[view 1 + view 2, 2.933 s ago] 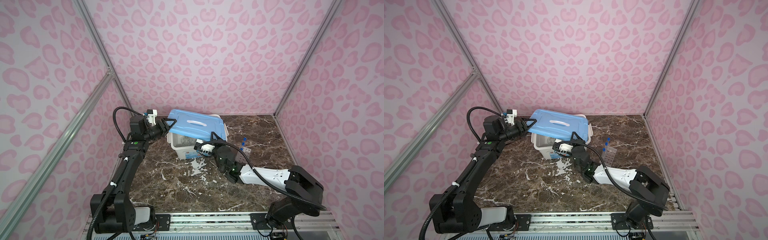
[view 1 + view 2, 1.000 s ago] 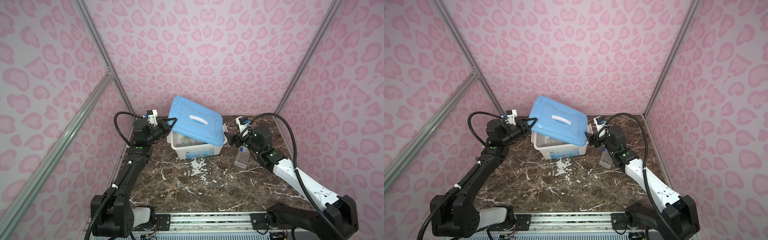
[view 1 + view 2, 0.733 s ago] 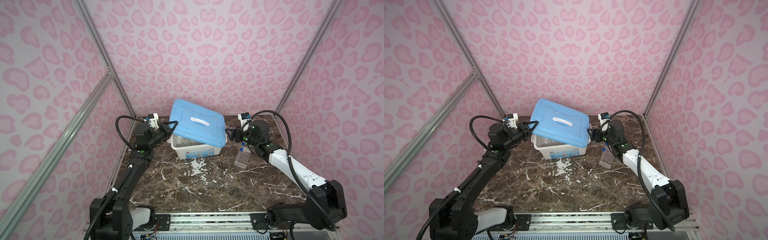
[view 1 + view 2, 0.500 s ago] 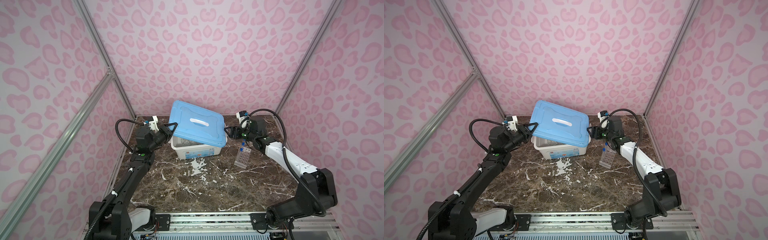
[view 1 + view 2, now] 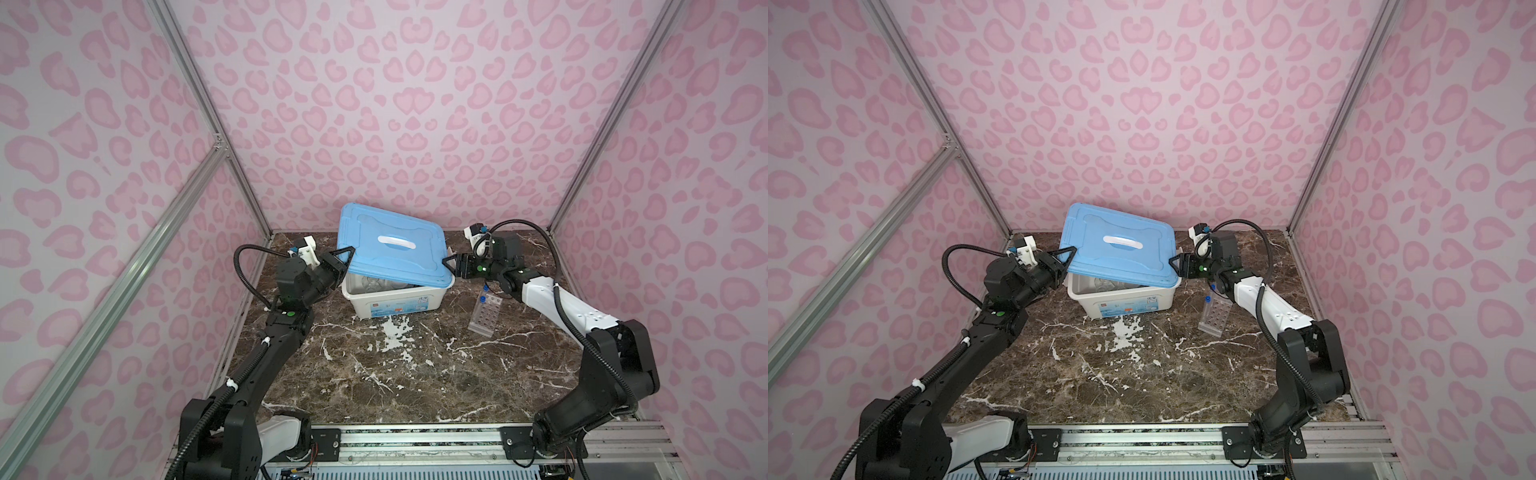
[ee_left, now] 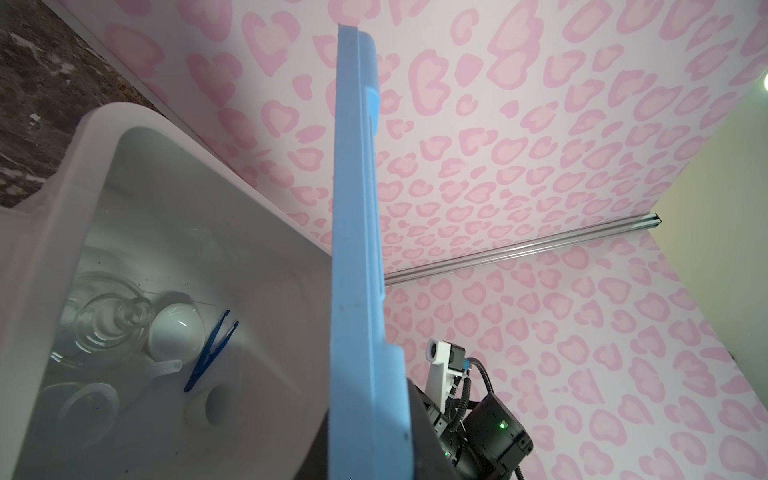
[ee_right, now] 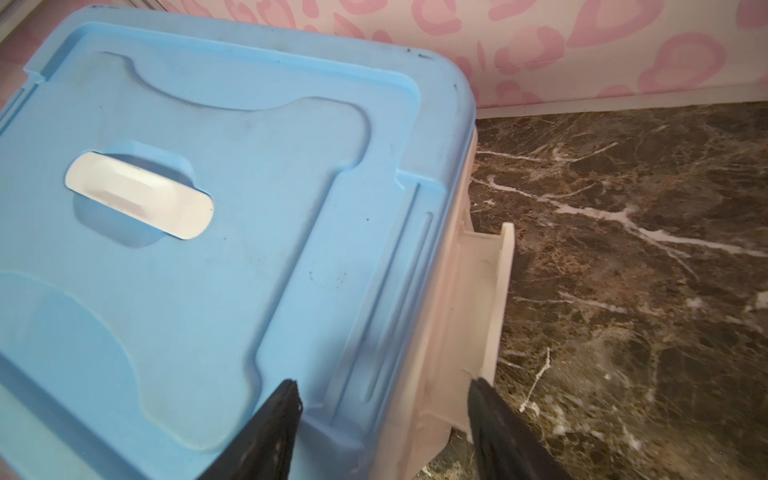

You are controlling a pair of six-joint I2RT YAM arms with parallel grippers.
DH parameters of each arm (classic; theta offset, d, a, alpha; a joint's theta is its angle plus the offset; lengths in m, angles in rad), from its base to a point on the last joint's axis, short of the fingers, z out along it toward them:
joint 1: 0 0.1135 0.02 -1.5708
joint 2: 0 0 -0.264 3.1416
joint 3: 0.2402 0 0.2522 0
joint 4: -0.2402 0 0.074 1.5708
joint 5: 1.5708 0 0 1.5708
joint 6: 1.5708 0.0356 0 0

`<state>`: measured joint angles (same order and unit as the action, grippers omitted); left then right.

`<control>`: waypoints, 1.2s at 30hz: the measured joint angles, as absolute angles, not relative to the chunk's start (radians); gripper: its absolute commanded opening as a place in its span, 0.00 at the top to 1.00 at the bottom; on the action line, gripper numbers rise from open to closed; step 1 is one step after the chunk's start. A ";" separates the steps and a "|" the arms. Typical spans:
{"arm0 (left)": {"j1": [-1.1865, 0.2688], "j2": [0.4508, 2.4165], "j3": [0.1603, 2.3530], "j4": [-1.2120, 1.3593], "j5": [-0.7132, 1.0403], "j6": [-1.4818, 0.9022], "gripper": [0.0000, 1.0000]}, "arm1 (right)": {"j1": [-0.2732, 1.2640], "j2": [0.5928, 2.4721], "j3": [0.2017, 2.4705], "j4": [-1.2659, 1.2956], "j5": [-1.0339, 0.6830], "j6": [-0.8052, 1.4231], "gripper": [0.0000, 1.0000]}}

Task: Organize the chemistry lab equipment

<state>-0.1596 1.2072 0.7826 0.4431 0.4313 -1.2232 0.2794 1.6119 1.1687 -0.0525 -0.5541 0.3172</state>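
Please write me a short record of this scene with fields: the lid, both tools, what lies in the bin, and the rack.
lid: blue lid, tilted over the white bin
left tool: shut on the lid's left edge
right tool: open, at the lid's right edge
in bin: glass flasks, white bowl, tweezers
rack: on the table, right of the bin, holding three test tubes

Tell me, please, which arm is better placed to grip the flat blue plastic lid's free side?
Likely right: the right tool, open, straddles the flat blue plastic lid at its free edge; the left tool holds the other.
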 measured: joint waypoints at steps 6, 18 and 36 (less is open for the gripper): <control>-0.174 1.206 0.779 0.444 0.411 -1.228 0.96 | 0.280 1.627 1.174 -0.046 -0.570 0.329 0.37; -0.209 1.204 0.754 0.464 0.369 -1.238 0.95 | 0.278 1.635 1.174 -0.035 -0.570 0.345 0.39; -0.212 1.169 0.731 0.422 0.330 -1.233 0.81 | 0.287 1.690 1.231 -0.065 -0.610 0.346 0.46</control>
